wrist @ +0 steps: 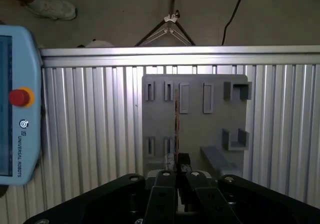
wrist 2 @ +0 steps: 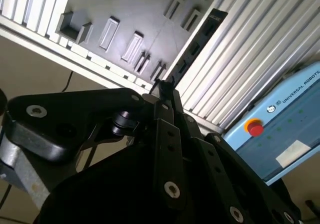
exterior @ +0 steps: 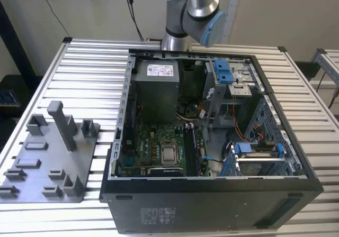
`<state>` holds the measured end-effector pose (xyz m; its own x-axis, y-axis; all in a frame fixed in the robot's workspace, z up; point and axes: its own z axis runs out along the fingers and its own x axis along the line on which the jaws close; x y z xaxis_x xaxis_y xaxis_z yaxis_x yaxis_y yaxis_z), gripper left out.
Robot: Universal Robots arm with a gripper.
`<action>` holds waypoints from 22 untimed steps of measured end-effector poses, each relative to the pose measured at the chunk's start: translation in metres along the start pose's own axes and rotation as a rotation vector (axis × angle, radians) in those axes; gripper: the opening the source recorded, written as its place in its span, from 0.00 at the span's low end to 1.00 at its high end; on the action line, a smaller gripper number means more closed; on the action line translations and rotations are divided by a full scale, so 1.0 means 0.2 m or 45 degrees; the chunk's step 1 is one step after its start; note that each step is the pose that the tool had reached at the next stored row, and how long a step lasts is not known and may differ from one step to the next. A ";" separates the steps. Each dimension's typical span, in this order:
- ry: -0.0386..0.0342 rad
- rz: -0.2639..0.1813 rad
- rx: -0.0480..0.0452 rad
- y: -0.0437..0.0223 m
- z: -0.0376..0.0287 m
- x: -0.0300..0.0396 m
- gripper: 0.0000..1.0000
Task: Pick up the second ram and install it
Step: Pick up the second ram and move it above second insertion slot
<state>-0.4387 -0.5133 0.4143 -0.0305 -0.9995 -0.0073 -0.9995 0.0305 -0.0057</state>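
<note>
- A silver ribbed-aluminium slat table (exterior: 79,73) carries everything; its grooves run across the exterior view.
- A flat grey plastic tray (exterior: 32,173) with upright posts and small slotted blocks lies on the slats at the exterior view's left, near the front edge.
- A black open-sided metal computer case (exterior: 212,205) lies just beside the tray on the exterior view's right, its green motherboard facing up.

On the table (exterior: 79,62) the plastic tray (exterior: 47,157) sat at the exterior view's lower left, the open computer case (exterior: 212,205) just beside it toward the exterior view's right. Inside the case the motherboard (exterior: 153,142) lay in front, the power supply (exterior: 156,91) behind it. The arm (exterior: 193,9) rose behind the case. The second ram (wrist: 176,119), pinched in the gripper (wrist: 177,160), hung over the tray
</note>
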 end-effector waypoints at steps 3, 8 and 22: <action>0.0001 0.000 0.000 0.000 -0.009 0.000 0.14; 0.0004 0.000 0.000 -0.008 -0.021 -0.001 0.14; 0.0004 0.000 -0.003 -0.218 -0.019 -0.008 0.14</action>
<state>-0.3951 -0.5130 0.4185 -0.0304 -0.9995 -0.0070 -0.9995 0.0304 -0.0034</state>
